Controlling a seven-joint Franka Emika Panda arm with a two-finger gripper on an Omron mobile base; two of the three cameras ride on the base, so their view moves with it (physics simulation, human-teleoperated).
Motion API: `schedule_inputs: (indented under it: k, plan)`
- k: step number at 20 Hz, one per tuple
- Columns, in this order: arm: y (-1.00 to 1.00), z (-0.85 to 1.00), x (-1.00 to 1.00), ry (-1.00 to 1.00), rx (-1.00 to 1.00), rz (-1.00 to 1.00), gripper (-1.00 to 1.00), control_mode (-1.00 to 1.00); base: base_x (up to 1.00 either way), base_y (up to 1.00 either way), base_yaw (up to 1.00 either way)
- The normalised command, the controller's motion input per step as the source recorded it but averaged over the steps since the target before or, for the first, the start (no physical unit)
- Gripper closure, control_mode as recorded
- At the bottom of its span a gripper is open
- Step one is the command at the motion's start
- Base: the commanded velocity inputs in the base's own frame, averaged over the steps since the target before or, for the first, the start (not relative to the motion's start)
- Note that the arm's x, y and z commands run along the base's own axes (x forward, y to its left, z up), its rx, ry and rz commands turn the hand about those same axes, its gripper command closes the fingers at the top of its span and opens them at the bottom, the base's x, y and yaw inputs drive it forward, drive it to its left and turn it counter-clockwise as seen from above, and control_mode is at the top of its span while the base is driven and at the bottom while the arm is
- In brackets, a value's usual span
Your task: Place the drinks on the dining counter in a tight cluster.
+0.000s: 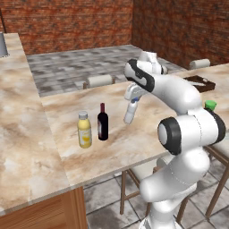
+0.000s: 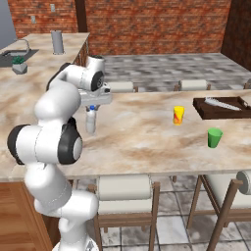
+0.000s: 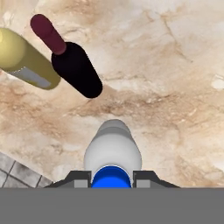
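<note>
The small white bottle (image 1: pixel 130 112) is clamped just under its blue cap by the gripper (image 1: pixel 133 99), over the middle of the dining counter (image 1: pixel 134 138), near the wine bottle (image 1: pixel 103 123) and juice bottle (image 1: pixel 84 130) toward the counter's left corner. It is judged light, rigid and smooth-sided, so the neck is the securest hold.

Glossy white rounded arm (image 1: pixel 179 96) segments with dark joint bands.

Marbled dining counter (image 1: pixel 134 143): wine bottle (image 1: pixel 103 123) and juice bottle (image 1: pixel 84 130) standing close together; yellow cup (image 2: pixel 179 115), green cup (image 2: pixel 214 138), dark tray (image 2: pixel 221 109) well apart.
</note>
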Motion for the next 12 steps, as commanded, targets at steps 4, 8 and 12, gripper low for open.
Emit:
schedule_inputs:
  k: [4, 8, 12]
  plan:
    - [0.24, -0.02, 0.32, -0.04, -0.08, 0.10, 1.00, -1.00, 0.00, 0.00, 0.00]
    - [0.12, -0.03, 0.27, -0.03, -0.13, 0.10, 1.00, -1.00, 0.00, 0.00, 0.00]
    - [0.01, -0.04, 0.19, 0.00, -0.10, 0.10, 1.00, -1.00, 0.00, 0.00, 0.00]
